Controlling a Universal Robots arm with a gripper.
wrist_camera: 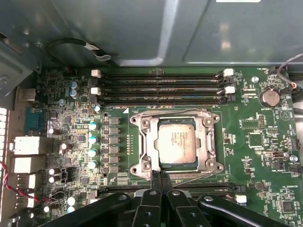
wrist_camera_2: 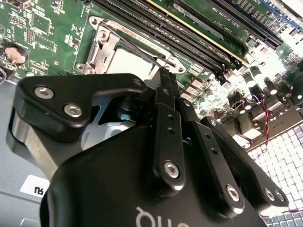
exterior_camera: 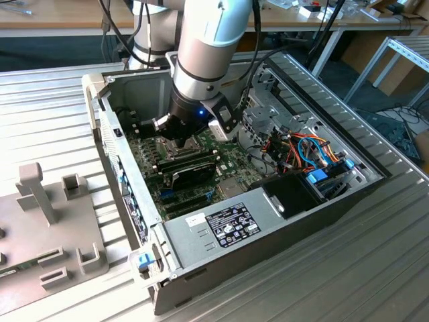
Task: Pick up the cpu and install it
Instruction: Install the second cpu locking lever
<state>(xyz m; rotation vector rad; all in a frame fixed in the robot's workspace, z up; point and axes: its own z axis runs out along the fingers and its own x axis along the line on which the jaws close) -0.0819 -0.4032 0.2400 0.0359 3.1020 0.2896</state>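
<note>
Setting: ribbed metal bench (exterior_camera: 375, 268), open PC case (exterior_camera: 201, 231) lying flat so the motherboard (wrist_camera: 255, 118) faces up.
Cpu (wrist_camera: 176, 143): in the socket frame (wrist_camera: 144, 144) — apparently seated, though hard to confirm.
Gripper (wrist_camera: 159, 176): fingers pressed together, empty — at the socket's 6 o'clock edge in the first wrist view.

The black pincer (wrist_camera_2: 164, 78) hangs above the cpu (wrist_camera_2: 129, 61) in its socket frame (wrist_camera_2: 102, 45).
</note>
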